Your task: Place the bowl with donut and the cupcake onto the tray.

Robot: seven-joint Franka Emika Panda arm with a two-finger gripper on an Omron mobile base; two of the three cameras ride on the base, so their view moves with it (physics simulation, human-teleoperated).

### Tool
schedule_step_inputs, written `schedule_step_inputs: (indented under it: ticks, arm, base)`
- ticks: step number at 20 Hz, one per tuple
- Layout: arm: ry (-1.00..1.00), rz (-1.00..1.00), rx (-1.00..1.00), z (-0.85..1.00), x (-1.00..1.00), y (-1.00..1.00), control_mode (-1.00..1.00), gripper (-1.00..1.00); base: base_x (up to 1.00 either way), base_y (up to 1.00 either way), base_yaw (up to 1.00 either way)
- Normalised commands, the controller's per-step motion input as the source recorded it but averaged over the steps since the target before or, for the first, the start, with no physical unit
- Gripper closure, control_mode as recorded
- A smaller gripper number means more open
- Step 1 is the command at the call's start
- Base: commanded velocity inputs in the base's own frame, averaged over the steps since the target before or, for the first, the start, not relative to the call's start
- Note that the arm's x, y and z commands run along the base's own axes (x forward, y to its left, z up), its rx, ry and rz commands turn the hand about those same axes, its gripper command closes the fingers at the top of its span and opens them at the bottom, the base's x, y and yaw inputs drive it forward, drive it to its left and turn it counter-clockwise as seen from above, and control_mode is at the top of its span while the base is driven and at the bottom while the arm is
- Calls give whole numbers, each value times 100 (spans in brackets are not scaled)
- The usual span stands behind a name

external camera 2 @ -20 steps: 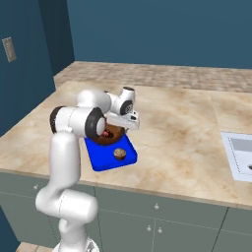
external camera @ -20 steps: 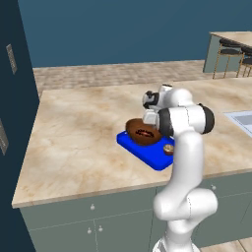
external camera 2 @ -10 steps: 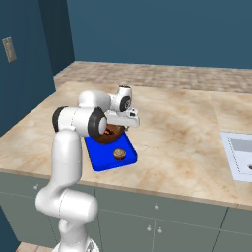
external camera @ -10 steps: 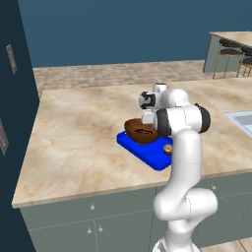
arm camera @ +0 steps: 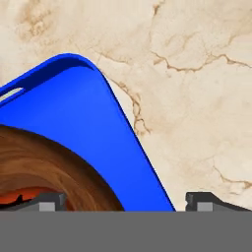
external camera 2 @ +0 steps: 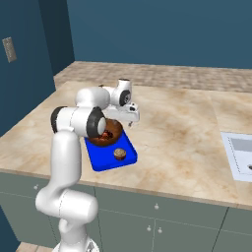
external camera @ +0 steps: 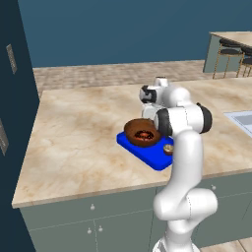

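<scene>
I find the cupcake (external camera 2: 119, 154) on the near end of the tray (external camera 2: 106, 160), the bowl (external camera: 141, 132) with its donut (external camera: 144, 135) behind it. My gripper (arm camera: 125, 202) hangs open above the bowl's far rim, clear of it, tray resting on the surface (external camera: 78, 133).

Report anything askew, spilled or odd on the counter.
Nothing stands out. The bowl with the donut sits upright on the tray, the cupcake beside it, nothing spilled.
</scene>
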Motion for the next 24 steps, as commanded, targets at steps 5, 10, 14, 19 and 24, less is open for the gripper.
schedule_step_inputs:
  ticks: [5, 10, 14, 19, 24]
  arm:
    - [-8, 1, 0, 73, -24, 0, -100, -100]
    - [-9, 2, 0, 66, -43, 0, -100, -100]
    - [-10, 4, 0, 38, -71, 3, -100, -100]
    - [-7, 7, 0, 2, -80, 14, -100, -100]
    - [-5, 9, -3, -3, -76, 21, -100, -100]
  base:
    - [0, 0, 0]
    - [0, 0, 0]
    - [0, 0, 0]
    - [0, 0, 0]
    - [0, 0, 0]
